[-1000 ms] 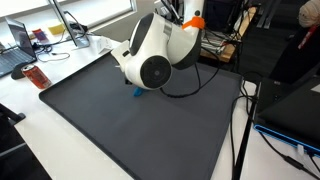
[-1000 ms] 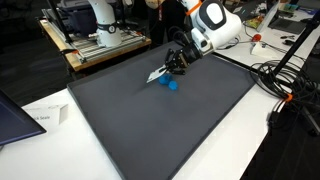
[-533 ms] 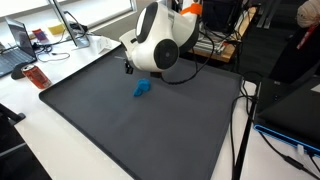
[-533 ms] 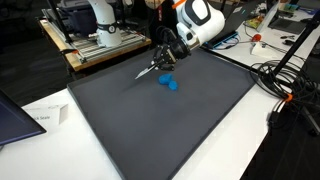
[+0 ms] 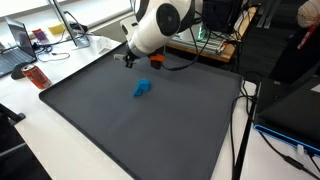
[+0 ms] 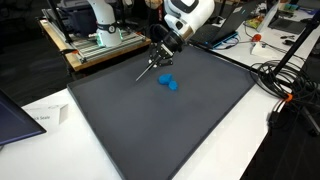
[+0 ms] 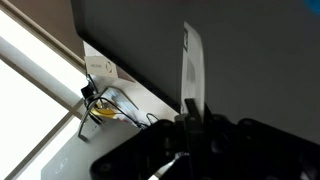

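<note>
End effector grips a white strip near blue object on mat.

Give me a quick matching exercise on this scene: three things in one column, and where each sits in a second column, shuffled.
Things:
1. blue object
2. white strip
3. laptop

Places:
A. clamped between the fingers
B. on the white table, off the mat
C. lying on the dark mat, clear of the fingers

Pairs: 1-C, 2-A, 3-B.
</note>
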`<move>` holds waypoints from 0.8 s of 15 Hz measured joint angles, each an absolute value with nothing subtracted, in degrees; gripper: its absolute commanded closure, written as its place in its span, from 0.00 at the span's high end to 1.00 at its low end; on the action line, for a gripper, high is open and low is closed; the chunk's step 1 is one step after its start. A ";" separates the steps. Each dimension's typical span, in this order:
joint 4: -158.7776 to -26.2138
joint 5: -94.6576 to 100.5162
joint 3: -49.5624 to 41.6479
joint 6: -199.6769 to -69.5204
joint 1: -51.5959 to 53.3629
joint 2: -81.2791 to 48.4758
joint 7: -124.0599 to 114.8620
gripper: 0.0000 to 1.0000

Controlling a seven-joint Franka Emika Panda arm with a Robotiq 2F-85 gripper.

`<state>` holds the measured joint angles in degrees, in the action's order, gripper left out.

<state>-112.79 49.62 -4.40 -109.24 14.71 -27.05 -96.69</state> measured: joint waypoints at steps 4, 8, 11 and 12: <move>-114.49 50.58 -3.52 -114.33 12.29 -24.16 -96.64 0.01; -115.36 51.43 -2.99 -120.45 10.94 -22.73 -96.07 0.01; -115.37 51.93 -2.90 -124.38 10.63 -22.34 -94.90 0.01; -115.37 51.97 -2.90 -125.48 10.58 -22.25 -94.25 0.01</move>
